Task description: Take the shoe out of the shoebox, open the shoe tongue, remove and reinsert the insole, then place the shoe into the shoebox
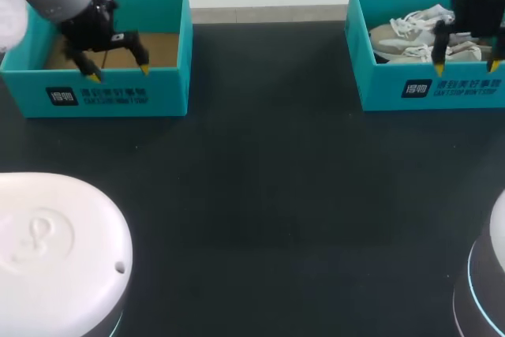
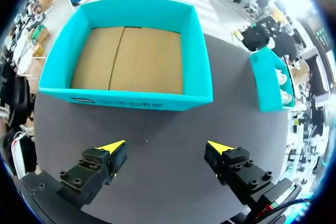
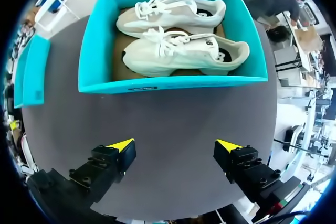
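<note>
While both arms hang above the black table, two white lace-up sneakers lie side by side in the teal shoebox under the right arm. The nearer sneaker sits closest to the front wall, the farther sneaker behind it, both on their soles, laces up. Right gripper hovers short of that box, fingers spread wide, holding nothing. Left gripper is likewise wide apart and bare, hanging just before the other teal box, which shows only a cardboard floor.

Shoes in the box fit either end of the job: shoe waiting to come out, or already put back. Can't tell which; insole state not visible.

If a shoe is to be lifted, judgement: grip the nearer sneaker across the midfoot or heel collar, not the laces, come down clear of the front wall, lift straight up so the toe doesn't snag.
</note>
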Robot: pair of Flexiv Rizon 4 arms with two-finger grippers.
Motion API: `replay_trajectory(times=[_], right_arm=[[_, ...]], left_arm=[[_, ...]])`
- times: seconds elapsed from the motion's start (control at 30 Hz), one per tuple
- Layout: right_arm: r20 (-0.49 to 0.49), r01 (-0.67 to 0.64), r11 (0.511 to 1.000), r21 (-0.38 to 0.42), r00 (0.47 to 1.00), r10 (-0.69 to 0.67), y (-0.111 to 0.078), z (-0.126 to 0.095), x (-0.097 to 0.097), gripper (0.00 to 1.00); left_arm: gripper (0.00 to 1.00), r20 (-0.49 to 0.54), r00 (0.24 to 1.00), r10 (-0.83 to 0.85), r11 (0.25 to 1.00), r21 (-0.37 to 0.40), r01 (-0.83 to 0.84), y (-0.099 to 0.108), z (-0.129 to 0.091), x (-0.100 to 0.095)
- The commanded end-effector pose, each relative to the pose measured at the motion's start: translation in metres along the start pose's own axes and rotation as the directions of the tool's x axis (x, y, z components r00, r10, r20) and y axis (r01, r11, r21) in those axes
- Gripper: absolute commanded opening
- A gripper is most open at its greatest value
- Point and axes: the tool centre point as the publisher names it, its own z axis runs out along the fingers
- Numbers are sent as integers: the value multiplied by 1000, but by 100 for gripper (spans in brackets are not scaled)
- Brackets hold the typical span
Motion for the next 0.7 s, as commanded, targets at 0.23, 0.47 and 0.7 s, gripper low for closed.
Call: replay_trajectory(times=[0.23, 0.47, 0.7], right_arm=[[-15, -24, 987, -160, 1000, 22, -26, 14, 0, 100], [-33, -33, 988, -151, 999, 28, -31, 23, -4, 100], [-57, -18, 991, -133, 998, 10, -31, 26, -5, 100]], left_arm=[[100, 88, 983, -160, 978, -118, 170, -18, 18, -8], [100, 138, 965, -225, 965, -103, 239, -20, 25, -17], [100, 132, 936, -325, 940, -66, 336, -17, 23, -28]])
